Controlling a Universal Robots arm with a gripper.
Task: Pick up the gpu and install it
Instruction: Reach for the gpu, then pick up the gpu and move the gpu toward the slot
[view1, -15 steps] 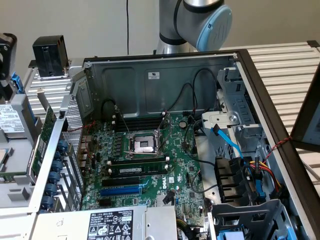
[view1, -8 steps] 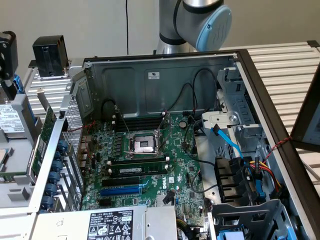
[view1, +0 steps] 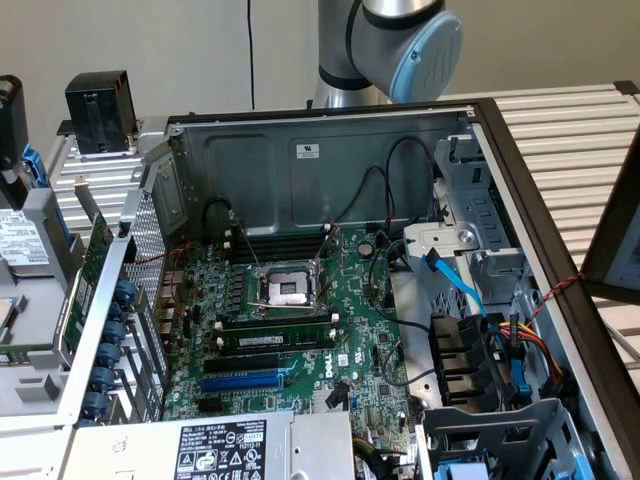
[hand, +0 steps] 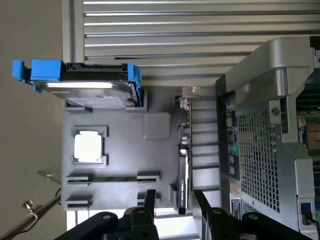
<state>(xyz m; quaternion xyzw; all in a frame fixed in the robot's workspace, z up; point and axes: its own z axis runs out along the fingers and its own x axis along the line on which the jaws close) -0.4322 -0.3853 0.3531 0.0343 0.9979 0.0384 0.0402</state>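
Nearest, found gripper (hand: 173, 194) released, with fingers (hand: 149, 201) parted either side of the gpu (hand: 183, 150). Saw gpu standing on edge in grey tray (hand: 120, 165), sharing it with processor chip (hand: 89, 146) and blue-framed drive (hand: 85, 85). From exterior view, made out motherboard (view1: 300, 320) inside open case (view1: 330, 150).

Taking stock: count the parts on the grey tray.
4: a hard drive in a blue carrier, a CPU chip beside it, a thin RAM stick, and the gpu on edge nearest the computer case. The gripper may hide more.
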